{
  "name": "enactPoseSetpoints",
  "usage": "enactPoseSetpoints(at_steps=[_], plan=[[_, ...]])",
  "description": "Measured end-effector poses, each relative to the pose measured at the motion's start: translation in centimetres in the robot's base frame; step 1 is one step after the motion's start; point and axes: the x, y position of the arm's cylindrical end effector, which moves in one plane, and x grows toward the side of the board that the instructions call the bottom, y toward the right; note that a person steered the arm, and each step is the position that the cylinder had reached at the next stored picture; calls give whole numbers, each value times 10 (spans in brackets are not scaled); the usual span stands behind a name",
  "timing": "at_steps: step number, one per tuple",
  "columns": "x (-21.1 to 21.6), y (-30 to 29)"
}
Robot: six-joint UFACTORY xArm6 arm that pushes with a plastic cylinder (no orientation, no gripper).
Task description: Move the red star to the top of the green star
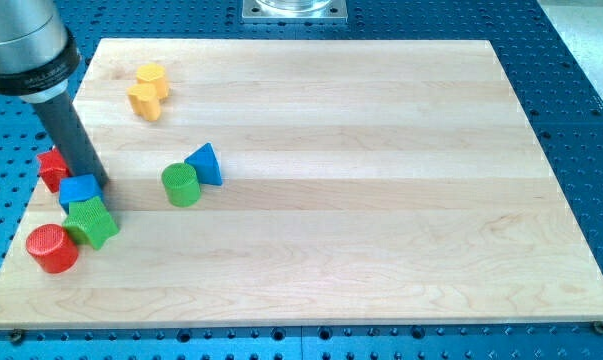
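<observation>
Counting two red, two green, two blue, two yellow blocks.

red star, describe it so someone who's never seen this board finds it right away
Go to the wooden board's left edge, about halfway down. The red star-shaped block sits there, partly hidden behind my rod, just above the blue block. Unlike the red cylinder lower down, it has notched sides.

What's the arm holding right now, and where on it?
Nothing is held: the arm ends in a bare rod. My tip is down on the board just behind the blue block's right side.
</observation>
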Motion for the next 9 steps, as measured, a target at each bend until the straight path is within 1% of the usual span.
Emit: enactPoseSetpoints(at_steps=[1,2,3,4,5,6,7,8,9], plan=[[19,-1],[27,-14],[58,-56],[37,-64],[-40,-65],[-51,-57],[17,-41],[61,-27],[13,-27]])
